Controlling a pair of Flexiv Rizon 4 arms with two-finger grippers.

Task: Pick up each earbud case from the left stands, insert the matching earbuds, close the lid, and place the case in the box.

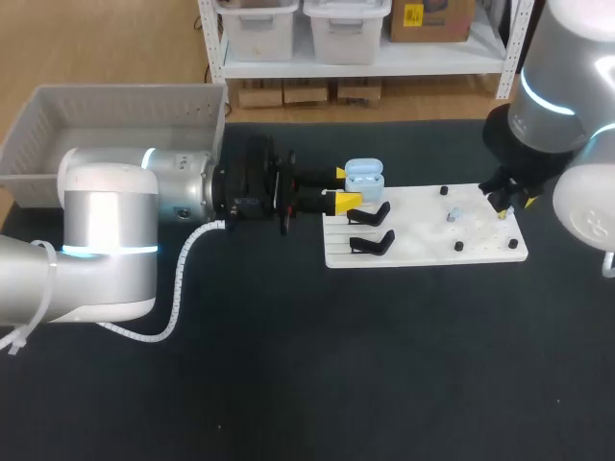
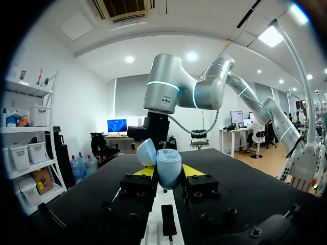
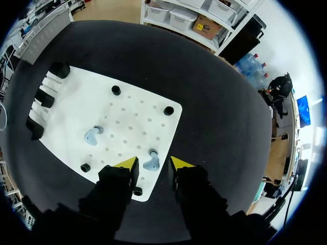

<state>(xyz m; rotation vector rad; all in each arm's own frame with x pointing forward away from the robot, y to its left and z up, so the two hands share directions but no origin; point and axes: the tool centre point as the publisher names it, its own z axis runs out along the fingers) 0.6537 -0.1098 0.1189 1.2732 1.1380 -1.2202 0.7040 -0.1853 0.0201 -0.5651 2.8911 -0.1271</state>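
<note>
Earbud case [image 1: 364, 177], pale blue with its lid open, is clamped in the left claw [image 1: 343, 187] above the black stands [image 1: 370, 215] at the white board's [image 1: 423, 242] left end. The right claw [image 3: 154, 164] is held apart over an earbud [image 3: 151, 163] at the board's right end.

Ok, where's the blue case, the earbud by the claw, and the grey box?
blue case [image 2: 168, 168]: left wrist view, on its body.
earbud [image 3: 152, 164]: right wrist view, on its rounded part.
grey box [image 1: 125, 106]: head view, on its back wall.
</note>
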